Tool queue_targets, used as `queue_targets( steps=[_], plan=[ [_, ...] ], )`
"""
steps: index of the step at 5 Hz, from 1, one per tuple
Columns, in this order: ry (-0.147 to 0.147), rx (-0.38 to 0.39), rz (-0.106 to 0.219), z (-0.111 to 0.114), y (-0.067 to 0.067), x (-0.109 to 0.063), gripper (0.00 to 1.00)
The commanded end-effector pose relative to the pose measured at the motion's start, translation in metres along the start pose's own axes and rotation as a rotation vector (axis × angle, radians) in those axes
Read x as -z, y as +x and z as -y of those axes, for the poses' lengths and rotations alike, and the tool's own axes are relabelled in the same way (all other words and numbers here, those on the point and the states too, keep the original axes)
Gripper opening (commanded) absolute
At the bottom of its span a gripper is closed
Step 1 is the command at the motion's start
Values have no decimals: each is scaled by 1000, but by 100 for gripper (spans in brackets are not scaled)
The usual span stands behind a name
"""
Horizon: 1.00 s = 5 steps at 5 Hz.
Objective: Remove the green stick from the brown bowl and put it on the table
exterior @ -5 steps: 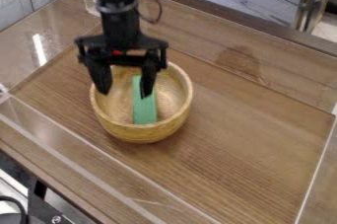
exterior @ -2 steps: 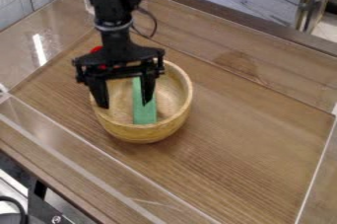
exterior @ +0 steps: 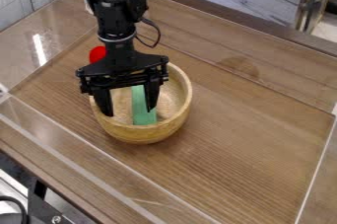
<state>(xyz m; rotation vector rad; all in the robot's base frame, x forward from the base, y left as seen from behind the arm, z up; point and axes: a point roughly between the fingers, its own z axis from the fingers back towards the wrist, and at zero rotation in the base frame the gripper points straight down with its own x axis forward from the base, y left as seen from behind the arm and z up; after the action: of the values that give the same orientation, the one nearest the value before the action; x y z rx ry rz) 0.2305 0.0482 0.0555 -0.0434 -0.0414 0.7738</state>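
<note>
The brown bowl (exterior: 182, 100) sits on the table (exterior: 250, 119) left of centre. Inside it lies the green stick (exterior: 142, 111), slanting from the bowl's back down toward its front rim. My black gripper (exterior: 128, 104) points straight down into the bowl and stands open. One finger is at the bowl's left inner side and the other reaches down just right of the stick's upper part. Nothing is gripped. The arm hides the stick's upper end.
A small red object (exterior: 97, 53) lies on the table behind the bowl, partly hidden by the arm. Low clear plastic walls (exterior: 79, 159) edge the tabletop at the front and left. Grey planks show beyond the far edge.
The gripper has rolled about its downward axis, so its fingers now straddle the stick more squarely, and it sits slightly lower in the bowl. The stick and bowl have not moved.
</note>
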Motion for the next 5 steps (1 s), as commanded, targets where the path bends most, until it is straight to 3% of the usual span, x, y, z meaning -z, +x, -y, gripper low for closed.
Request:
queue_targets(
  steps=[1, 3, 5],
  plan=[
    [-24, 17, 44, 11, 13, -10, 100],
    [-34, 99, 53, 1, 24, -4, 100],
    [-38, 88, 69, 7, 26, -12, 100]
  ],
)
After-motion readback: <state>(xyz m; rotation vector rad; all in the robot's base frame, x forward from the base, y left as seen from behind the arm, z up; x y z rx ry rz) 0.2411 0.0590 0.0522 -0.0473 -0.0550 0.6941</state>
